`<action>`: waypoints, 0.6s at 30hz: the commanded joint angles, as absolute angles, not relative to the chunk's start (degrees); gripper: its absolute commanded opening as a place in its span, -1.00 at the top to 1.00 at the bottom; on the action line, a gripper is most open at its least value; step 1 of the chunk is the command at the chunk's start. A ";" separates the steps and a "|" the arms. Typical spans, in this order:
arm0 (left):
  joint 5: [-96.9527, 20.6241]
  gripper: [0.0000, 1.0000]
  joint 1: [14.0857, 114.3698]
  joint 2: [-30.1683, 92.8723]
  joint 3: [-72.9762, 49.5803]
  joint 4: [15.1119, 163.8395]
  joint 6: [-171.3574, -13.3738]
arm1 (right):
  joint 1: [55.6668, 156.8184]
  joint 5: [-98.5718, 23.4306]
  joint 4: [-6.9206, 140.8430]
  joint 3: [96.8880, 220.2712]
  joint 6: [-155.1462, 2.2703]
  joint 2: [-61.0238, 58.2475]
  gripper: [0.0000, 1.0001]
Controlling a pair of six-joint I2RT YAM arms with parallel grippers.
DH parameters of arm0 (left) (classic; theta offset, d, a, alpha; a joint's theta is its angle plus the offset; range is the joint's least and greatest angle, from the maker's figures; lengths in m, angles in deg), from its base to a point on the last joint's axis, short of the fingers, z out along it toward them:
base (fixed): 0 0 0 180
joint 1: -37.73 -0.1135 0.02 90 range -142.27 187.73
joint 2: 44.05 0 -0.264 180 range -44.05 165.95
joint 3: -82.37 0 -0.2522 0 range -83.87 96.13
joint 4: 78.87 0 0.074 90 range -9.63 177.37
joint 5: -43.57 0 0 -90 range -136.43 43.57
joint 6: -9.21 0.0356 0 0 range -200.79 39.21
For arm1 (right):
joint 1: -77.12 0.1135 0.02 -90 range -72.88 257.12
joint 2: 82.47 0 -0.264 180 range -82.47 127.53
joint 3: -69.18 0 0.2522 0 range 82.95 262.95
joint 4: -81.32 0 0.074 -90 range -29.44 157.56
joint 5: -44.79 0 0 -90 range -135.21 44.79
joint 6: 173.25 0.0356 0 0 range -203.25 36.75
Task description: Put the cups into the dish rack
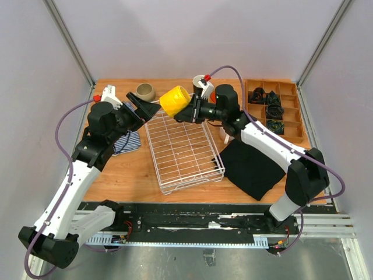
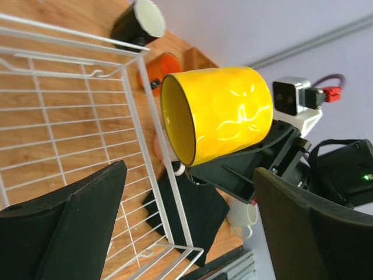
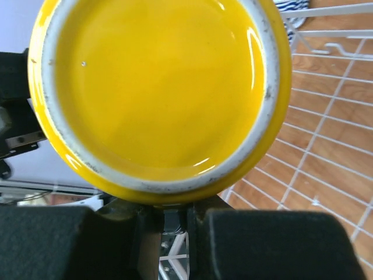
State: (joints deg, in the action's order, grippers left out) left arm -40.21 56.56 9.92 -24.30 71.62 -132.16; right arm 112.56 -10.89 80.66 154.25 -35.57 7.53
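Observation:
My right gripper (image 1: 186, 109) is shut on the yellow mug (image 1: 175, 100) and holds it on its side in the air over the far end of the white wire dish rack (image 1: 183, 149). In the right wrist view the mug's base (image 3: 157, 93) fills the frame, with the gripper (image 3: 172, 213) clamped under it. My left gripper (image 1: 152, 109) is open and empty just left of the mug, whose mouth faces it (image 2: 215, 114). The beige mug (image 1: 145, 91) stands at the back. The black mug (image 2: 140, 20) and orange mug stand beyond the rack, and the whitish mug stands right of it.
A black cloth (image 1: 253, 166) lies right of the rack. A brown wooden compartment tray (image 1: 274, 108) sits at the back right. A striped cloth (image 1: 128, 143) lies left of the rack under my left arm. The rack's floor (image 2: 70, 134) holds nothing.

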 commanded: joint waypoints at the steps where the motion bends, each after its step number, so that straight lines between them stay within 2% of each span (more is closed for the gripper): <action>1: -46.91 -0.99 56.24 10.60 -22.04 61.34 -124.88 | 112.62 -14.76 69.36 162.25 -49.38 10.21 0.99; 9: -51.94 -0.99 56.18 13.18 -23.04 57.38 -117.17 | 113.58 -28.78 54.60 174.17 -58.64 19.22 0.99; 18: -57.95 -0.99 56.13 13.55 -23.01 59.48 -115.23 | 115.91 -48.32 41.41 187.59 -51.23 29.74 0.99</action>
